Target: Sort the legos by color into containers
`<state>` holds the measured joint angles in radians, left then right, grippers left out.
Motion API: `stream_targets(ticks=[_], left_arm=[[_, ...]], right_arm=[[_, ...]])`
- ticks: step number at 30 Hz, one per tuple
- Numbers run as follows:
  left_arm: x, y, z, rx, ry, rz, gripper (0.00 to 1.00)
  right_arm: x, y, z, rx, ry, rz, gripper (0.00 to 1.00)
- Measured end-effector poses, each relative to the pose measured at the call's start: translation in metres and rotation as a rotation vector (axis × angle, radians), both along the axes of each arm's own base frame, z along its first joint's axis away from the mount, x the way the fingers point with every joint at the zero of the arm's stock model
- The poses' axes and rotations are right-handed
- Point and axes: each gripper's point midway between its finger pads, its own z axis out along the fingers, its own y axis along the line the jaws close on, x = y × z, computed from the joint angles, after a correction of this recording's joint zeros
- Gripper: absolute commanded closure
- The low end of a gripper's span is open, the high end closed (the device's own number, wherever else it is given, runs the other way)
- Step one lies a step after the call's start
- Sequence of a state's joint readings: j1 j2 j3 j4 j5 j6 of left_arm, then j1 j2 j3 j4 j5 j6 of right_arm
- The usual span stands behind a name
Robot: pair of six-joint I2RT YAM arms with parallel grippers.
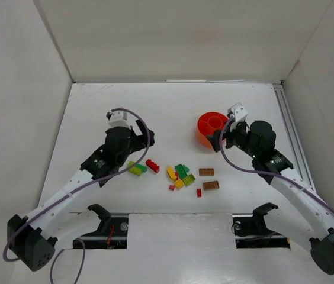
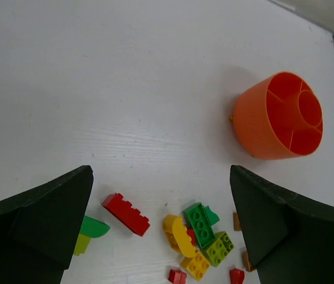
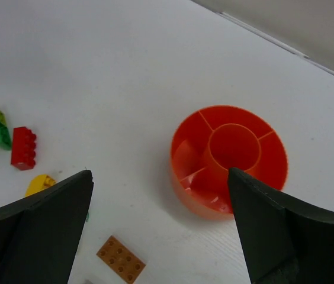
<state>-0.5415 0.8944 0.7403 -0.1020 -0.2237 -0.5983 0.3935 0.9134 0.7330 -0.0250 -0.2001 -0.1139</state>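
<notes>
Across white table point(image 1: 96, 106): left gripper point(image 2: 160, 171), right gripper point(image 3: 160, 177) both spread wide, holding nothing. Toward right edge, just ahead of right gripper: orange dish point(image 1: 210, 125), no brick visible inside. Near front edge, centre: legos point(image 1: 182, 174), scattered, unsorted. Risk: right descent clips dish rim, shoves it; clustered bricks invite double pick.

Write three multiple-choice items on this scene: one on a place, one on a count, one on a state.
1. Where on the table is the orange dish? A) beside the right gripper B) near edge C) far left corner
2. How many brown bricks show? A) one B) two C) five
3. The left gripper and right gripper are: A) both shut B) both open, empty C) one shut
1A, it stands by that gripper; 2B, the top view shows two; 3B, jaws spread, nothing between.
</notes>
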Motion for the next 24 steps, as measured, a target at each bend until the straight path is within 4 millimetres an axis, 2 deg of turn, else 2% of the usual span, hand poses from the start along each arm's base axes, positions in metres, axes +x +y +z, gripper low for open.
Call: stream_targets(ticks=[3, 5, 7, 9, 12, 14, 16, 17, 20, 24], left_arm=[[-0.012, -0.029, -0.004, 0.057, 0.026, -0.045, 0.00], [-0.020, -0.041, -0.006, 0.075, 0.030, -0.075, 0.00], [-0.023, -0.043, -0.007, 0.083, 0.029, -0.079, 0.00], [-0.023, -0.042, -0.004, 0.080, 0.022, -0.073, 0.00], [-0.024, -0.039, 0.002, 0.068, 0.004, -0.065, 0.00], [-0.024, -0.038, 0.004, 0.065, 0.000, -0.064, 0.00], [-0.025, -0.036, 0.004, 0.063, -0.001, -0.060, 0.00], [-0.025, -0.036, 0.003, 0.063, -0.002, -0.058, 0.00], [-0.028, -0.033, -0.004, 0.070, 0.007, -0.057, 0.00], [-0.030, -0.030, -0.007, 0.078, 0.014, -0.055, 0.00]], right_arm=[[-0.004, 0.013, -0.003, -0.010, 0.015, 0.039, 0.01], [0.000, 0.018, -0.007, -0.020, 0.036, 0.045, 0.01], [0.007, 0.026, -0.012, -0.061, 0.066, 0.059, 0.01], [0.004, 0.045, -0.019, -0.114, 0.093, 0.101, 0.01], [-0.013, 0.075, -0.041, -0.202, 0.152, 0.180, 0.01], [-0.021, 0.084, -0.064, -0.262, 0.220, 0.199, 0.01], [-0.024, 0.080, -0.092, -0.325, 0.308, 0.174, 0.01], [-0.025, 0.075, -0.107, -0.358, 0.356, 0.155, 0.04], [-0.035, 0.058, -0.147, -0.453, 0.503, 0.098, 0.04], [-0.049, 0.033, -0.176, -0.576, 0.642, 0.002, 0.04]])
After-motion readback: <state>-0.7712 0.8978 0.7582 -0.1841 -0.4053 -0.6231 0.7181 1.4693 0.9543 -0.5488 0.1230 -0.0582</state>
